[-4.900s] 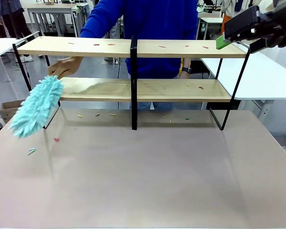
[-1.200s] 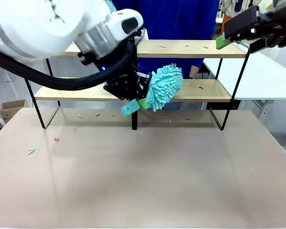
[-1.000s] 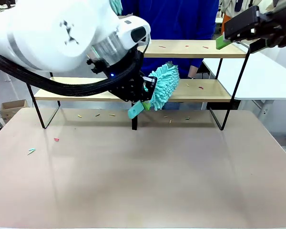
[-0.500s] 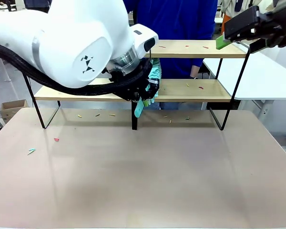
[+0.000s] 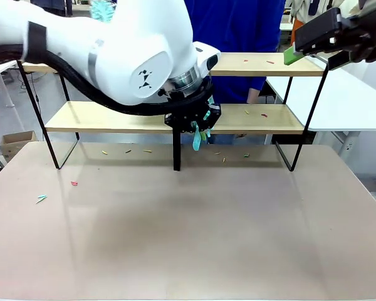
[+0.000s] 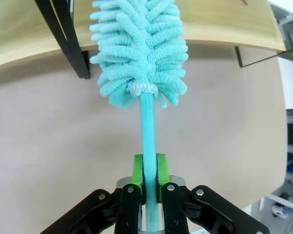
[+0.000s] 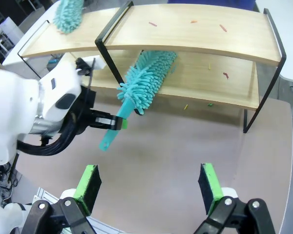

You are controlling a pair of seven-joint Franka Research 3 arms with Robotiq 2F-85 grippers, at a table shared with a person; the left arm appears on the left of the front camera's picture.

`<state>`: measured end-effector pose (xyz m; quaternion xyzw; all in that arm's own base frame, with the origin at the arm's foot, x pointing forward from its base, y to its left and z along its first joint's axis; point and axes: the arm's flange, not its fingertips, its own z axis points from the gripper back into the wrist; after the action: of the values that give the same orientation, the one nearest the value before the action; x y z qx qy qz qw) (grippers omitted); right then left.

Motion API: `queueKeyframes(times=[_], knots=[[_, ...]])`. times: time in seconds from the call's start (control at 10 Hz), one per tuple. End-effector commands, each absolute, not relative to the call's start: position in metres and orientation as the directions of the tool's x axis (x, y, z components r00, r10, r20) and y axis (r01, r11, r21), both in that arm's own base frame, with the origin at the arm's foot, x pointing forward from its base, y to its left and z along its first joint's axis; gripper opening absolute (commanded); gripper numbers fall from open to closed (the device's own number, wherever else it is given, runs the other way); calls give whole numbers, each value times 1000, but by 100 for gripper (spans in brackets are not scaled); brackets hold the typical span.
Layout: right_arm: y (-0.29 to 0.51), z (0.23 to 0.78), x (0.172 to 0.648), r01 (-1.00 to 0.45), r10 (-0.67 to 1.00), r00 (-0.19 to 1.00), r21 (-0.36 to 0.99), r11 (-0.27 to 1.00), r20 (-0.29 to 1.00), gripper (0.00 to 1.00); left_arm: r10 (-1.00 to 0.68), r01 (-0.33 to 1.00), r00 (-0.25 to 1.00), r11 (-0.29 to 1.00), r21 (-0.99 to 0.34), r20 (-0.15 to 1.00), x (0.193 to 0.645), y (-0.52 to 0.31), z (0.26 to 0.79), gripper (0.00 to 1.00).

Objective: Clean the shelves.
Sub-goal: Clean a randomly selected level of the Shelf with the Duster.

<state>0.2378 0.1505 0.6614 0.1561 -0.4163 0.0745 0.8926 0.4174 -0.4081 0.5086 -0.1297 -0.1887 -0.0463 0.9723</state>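
Bright, even room light from overhead; shadows soft and faint. Tabletop (image 5: 188, 251) carries a dull sheen, with pale mirrored streaks below the legs of the shelves (image 5: 257, 119). White casing of the left arm (image 5: 131, 56) very bright, surface detail still readable. Front view sharp across the middle, lines straight. Left wrist view: duster (image 6: 139, 48) fibres crisp, board edge behind it bowed by the wide lens. Right wrist view: both boards bent into arcs, corners stretched, far background softer.

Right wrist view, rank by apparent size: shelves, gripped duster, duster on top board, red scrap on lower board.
1. shelves
2. gripped duster
3. duster on top board, cropped by frame, so unsure
4. red scrap
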Motion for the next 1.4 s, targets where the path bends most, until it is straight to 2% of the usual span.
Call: queueKeyframes(times=[0.0, 0.4, 0.7, 1.3], knots=[[150, 662, 238, -261, 1, 642, 218, 940, 766, 100, -2, 88, 939, 969, -232, 345, 432, -428, 508, 13], [150, 662, 238, -261, 1, 642, 218, 940, 766, 100, -31, 166, 925, 930, -329, 379, 440, -446, 502, 13], [150, 662, 238, -261, 1, 642, 218, 940, 766, 100, -166, 268, 938, 903, -336, 304, 445, -459, 495, 13], [150, 662, 238, -261, 1, 642, 218, 940, 766, 100, -310, 391, 919, 787, -477, 241, 449, -459, 489, 13]])
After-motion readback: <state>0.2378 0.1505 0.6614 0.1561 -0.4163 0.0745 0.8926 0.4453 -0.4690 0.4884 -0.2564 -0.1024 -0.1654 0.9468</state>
